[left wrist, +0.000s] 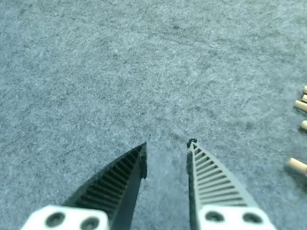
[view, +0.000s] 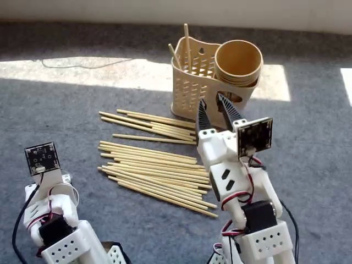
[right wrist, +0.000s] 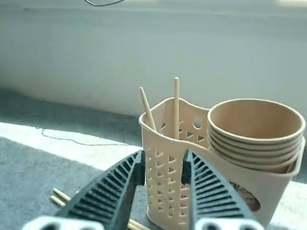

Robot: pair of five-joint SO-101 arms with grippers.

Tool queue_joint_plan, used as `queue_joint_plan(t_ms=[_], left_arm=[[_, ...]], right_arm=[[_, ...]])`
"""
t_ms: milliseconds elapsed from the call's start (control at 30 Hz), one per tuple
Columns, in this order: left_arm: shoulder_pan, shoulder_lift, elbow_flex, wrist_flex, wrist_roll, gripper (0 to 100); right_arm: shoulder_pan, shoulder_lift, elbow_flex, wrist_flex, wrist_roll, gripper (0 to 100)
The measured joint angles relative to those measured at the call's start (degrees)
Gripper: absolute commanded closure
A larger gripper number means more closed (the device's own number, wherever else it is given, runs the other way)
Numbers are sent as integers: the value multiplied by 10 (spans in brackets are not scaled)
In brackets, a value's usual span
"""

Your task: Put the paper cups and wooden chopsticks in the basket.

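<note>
Right arm: rises upright at 5 o'clock on the floor. The right gripper (view: pixel 211 99) (right wrist: pixel 164 153) points at the basket's near wall, jaws a little apart, nothing between them.
Left arm: tucked low at 7 o'clock. The left gripper (left wrist: pixel 168 143) aims down at the carpet (left wrist: pixel 144 62), its ribbed jaws parted and empty.
Basket (view: pixel 187 93) (right wrist: pixel 168 191): beige plastic, squarish, walls pierced with small holes. It stands upright at 12 o'clock.
Paper cups (view: pixel 238 60) (right wrist: pixel 256 124): tan, round, nested in one stack that leans in the basket's 3 o'clock side.
Standing chopsticks (view: pixel 187 47) (right wrist: pixel 176 105): two thin wooden sticks poking above the rim on the basket's 9 o'clock side.
Loose chopsticks (view: pixel 159 170): many pale wooden sticks lying roughly parallel on the fuzzy grey carpet, 7 o'clock of the basket.
</note>
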Motion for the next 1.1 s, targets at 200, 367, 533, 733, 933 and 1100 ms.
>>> queue_joint_plan(t_ms=[200,367,533,733,933,1100], left_arm=[[8,0,-1,0,0,856],[19,0,-18,0,0,856],[71,0,-34,0,0,856],[148,0,-100,34,-10,854],[273,-5,-160,108,-89,857],[332,-6,-169,141,-148,857]], right_arm=[[0,-87,113,4,0,861],[5,-114,149,4,-8,861],[47,-117,155,4,-84,861],[79,-117,155,4,-95,861],[117,-118,155,4,-95,861],[154,-118,155,4,-97,861]])
